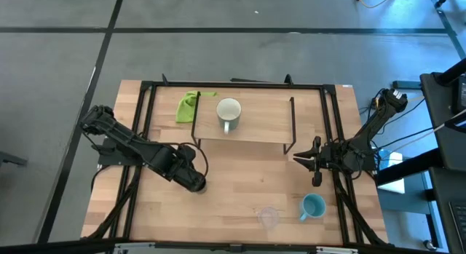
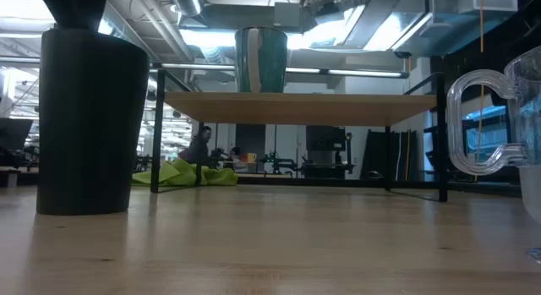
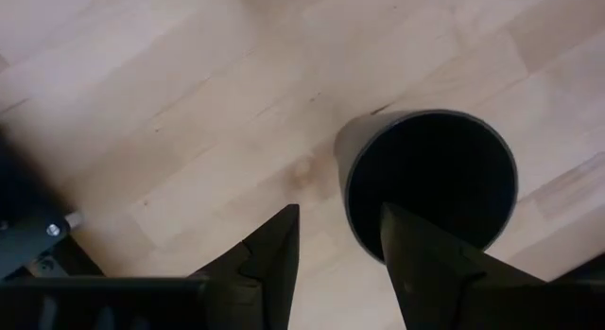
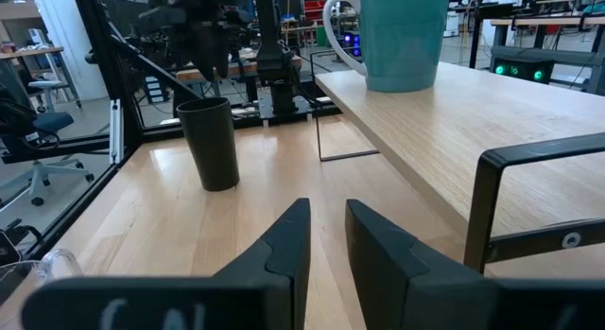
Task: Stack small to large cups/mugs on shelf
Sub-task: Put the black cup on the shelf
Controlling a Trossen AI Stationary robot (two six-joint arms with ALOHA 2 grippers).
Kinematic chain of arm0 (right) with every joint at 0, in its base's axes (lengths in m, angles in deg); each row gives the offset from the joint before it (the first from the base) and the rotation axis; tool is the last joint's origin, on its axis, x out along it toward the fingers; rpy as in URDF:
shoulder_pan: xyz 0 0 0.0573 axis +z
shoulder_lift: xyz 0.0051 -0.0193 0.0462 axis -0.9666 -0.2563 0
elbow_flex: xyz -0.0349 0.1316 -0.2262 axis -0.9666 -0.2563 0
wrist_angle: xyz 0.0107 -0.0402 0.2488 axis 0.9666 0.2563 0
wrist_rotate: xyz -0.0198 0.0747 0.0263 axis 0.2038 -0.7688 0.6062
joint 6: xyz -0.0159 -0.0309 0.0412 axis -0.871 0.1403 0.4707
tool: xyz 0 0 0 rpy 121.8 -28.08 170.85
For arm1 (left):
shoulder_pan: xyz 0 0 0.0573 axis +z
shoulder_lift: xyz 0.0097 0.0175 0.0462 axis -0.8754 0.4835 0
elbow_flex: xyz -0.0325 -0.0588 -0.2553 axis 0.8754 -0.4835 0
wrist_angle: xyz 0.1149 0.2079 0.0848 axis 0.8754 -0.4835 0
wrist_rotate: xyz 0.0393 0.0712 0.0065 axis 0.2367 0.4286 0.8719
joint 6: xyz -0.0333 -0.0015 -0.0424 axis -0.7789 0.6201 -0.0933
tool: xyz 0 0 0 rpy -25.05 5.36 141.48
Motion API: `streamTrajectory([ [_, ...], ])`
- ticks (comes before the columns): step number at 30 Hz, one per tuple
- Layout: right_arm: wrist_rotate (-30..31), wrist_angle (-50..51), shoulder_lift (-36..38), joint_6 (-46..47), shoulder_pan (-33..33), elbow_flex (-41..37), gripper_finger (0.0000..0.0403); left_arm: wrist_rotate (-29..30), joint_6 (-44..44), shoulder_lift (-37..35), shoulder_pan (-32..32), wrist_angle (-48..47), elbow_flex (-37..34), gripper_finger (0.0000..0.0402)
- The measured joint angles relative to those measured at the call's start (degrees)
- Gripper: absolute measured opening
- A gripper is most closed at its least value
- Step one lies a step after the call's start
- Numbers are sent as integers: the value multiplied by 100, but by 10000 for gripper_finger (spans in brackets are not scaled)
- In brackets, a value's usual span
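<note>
We see the matte black cylindrical cup [image 3: 430, 179] on the pale wood-grain table [image 1: 240, 177] nr its left edge, left gripper [image 3: 338, 237] fingers spread straddling its rim, right gripper [image 4: 326, 237] fingers narrowly apart, empty, by the low light-wood shelf [image 1: 255, 123].

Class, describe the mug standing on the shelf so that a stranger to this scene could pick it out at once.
Find the low wooden shelf at the far side of the table. The white handled mug stands upright on its left part, just right of the green cloth. It is the only cup raised on the shelf; the others stand on the tabletop.
</note>
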Motion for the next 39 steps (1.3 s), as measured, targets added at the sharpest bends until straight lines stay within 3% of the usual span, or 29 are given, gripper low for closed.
streamTrajectory([
  [39,0,0,2,-9,0,1,72,-429,327,-2,118,763,-620,141],
])
